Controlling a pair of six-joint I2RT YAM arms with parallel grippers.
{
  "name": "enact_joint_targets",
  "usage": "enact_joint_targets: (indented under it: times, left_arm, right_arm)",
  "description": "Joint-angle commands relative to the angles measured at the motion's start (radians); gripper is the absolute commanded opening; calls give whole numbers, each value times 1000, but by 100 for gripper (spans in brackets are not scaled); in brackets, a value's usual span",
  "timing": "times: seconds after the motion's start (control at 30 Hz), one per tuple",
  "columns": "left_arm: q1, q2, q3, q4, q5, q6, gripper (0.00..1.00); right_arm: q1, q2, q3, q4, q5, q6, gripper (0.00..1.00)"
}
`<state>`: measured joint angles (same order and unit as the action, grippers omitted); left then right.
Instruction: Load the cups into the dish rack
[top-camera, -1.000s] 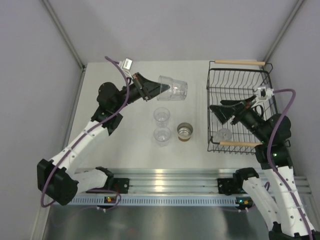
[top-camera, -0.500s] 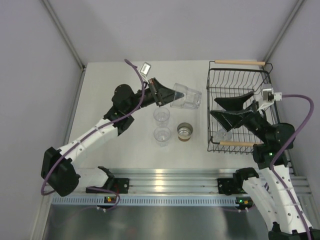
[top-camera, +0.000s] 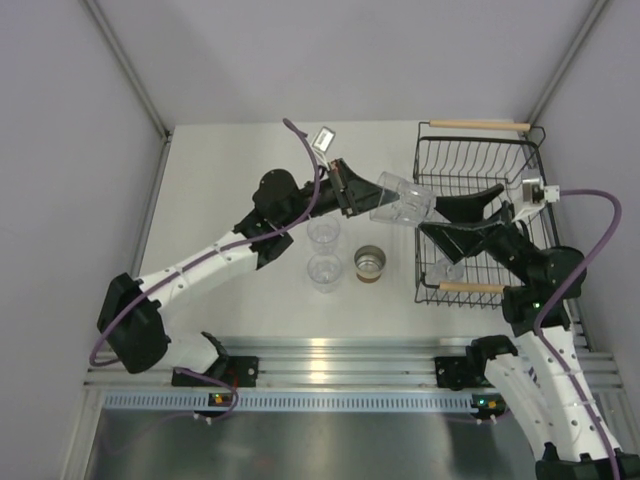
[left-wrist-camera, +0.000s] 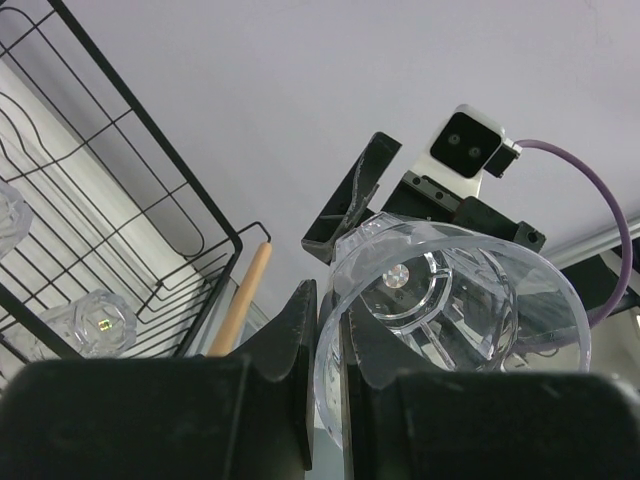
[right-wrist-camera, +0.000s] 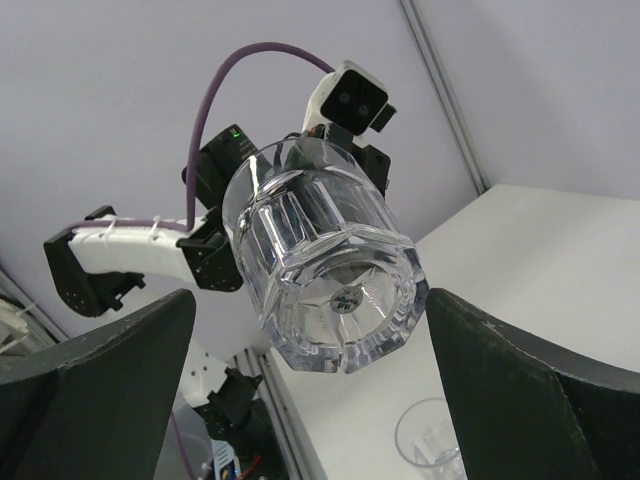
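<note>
My left gripper (top-camera: 365, 195) is shut on the rim of a clear cup (top-camera: 401, 201), held sideways in the air beside the dish rack (top-camera: 430, 150). In the left wrist view one finger sits inside the cup (left-wrist-camera: 450, 300) and one outside. The cup's base (right-wrist-camera: 345, 300) points at my right gripper (top-camera: 462, 214), which is open with a finger on either side of the base. Another clear cup (top-camera: 449, 268) lies in the rack. Two clear cups (top-camera: 323, 230) (top-camera: 324, 270) and the metal cup (top-camera: 371, 263) stand on the table.
The rack's near wooden handle (top-camera: 475, 287) lies just under my right arm, and its far handle (top-camera: 478, 125) is by the back wall. Grey walls close in the table on the left, back and right. A metal rail (top-camera: 330, 350) runs along the near edge.
My left arm has carried the clear cup to the right, from mid-table to the rack's left side. My right gripper has lifted and turned to face the cup's base, staying open.
</note>
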<state>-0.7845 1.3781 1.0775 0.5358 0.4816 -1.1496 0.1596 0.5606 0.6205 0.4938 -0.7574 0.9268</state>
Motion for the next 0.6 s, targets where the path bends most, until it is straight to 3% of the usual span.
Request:
enact_joint_targets:
  times: [0.0, 0.57]
  left_arm:
    - [-33, 13, 56, 115, -6, 2, 0]
    - [-102, 160, 108, 291, 40, -104, 0]
  right_arm:
    - [-6, -13, 7, 45, -19, -22, 100]
    - [-8, -25, -10, 104, -62, -8, 99]
